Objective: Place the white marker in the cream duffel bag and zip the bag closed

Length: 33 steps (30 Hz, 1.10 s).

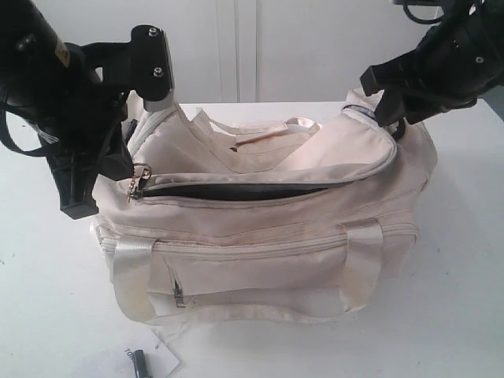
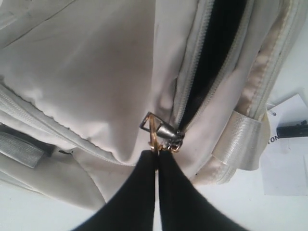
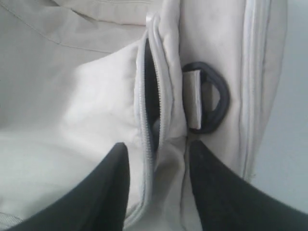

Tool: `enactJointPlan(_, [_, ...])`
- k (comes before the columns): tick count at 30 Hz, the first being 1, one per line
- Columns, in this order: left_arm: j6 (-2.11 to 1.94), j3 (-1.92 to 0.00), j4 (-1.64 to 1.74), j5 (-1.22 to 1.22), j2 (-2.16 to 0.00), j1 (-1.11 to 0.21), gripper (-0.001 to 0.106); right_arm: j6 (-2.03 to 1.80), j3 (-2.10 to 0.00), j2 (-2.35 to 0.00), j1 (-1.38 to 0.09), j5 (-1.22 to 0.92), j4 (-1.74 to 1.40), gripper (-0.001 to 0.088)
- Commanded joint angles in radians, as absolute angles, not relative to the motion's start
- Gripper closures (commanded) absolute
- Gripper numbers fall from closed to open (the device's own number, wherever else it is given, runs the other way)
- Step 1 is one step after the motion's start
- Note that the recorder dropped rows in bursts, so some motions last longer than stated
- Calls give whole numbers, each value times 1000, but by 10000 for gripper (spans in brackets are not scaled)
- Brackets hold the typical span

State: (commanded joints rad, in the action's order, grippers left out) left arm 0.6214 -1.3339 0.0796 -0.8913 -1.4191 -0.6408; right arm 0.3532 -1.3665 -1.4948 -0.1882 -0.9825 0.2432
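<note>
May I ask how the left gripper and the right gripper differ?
The left gripper has jaws shut on the zip pull; the right gripper has jaws open astride the zip edge. The left is at one end of the cream duffel bag, the right at the other, by the black ring. Both are black.

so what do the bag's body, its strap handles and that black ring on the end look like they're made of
The cream duffel bag: matte woven fabric, by its soft creases and sag. Strap handles: glossier ribbed webbing, probably synthetic, by the sheen. Black ring: smooth dark moulded plastic, probably; coated metal can't be ruled out.
</note>
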Motion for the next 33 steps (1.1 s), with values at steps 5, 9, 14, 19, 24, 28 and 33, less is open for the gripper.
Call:
enactJointPlan(5, [621,-1334,75,-886,-1419,-641,1053,579,-1366,-1495,-188,-1005,411,477])
enactJointPlan(9, [621,-1334,75,-886,-1419,-641,1053,705,-1366,-1495,-188,-1005,489,477])
enactJointPlan(14, [621,-1334,75,-886,-1419,-641,1053,736,-1366,-1495,-188,-971,509,535])
enactJointPlan(19, [621,-1334,75,-885,-1419,-641,1053,737,-1361,-1495,-188,-984,552,745])
enactJointPlan(24, [621,-1334,75,-885,-1419,-641,1053,824,-1361,-1495,-213,-1022,561,869])
enactJointPlan(28, [621,-1334,75,-885,-1419,-641,1053,899,-1361,-1495,-255,-1033,564,868])
enactJointPlan(33, [621,-1334,75,-885,-1419,-641,1053,999,-1349,-1495,-306,-1041,568,868])
